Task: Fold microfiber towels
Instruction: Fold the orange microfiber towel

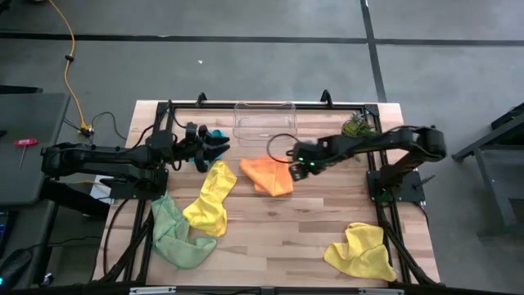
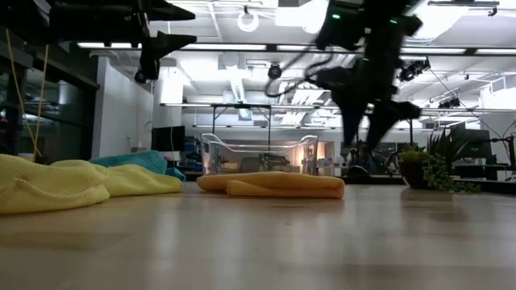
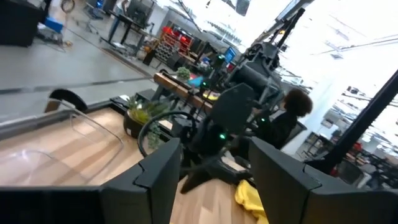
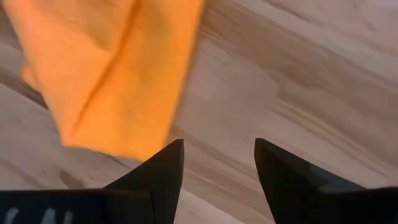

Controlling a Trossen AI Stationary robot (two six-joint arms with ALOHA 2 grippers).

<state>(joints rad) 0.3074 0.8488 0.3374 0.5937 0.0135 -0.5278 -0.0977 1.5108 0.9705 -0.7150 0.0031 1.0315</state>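
Hovering just beside the near edge of the folded orange microfiber towel [image 4: 112, 74], the right gripper [image 4: 217, 168] has its two dark fingers parted with nothing between them — bare wood shows through the gap. It probably sits there either to pinch that edge for another fold or because this towel is finished; I cannot tell which.

The orange cloth lies flat near the middle of the light wooden slatted table [image 1: 295, 238], in front of the clear plastic bin [image 1: 264, 121]. Folded roughly in half, its long axis runs on a slant from the bin side toward the table's front right, the crease showing as a soft line along its length.

Further out, the left gripper [image 1: 214, 147] waits raised over the back left of the table, fingers spread and empty, above the teal-blue towel [image 1: 218, 133]. A crumpled yellow towel [image 1: 211, 199] and a light green towel [image 1: 176, 236] lie front left, unfolded — a second yellow towel [image 1: 360, 252] is bunched front right. A small green potted plant [image 1: 357, 125] stands at the back right corner.
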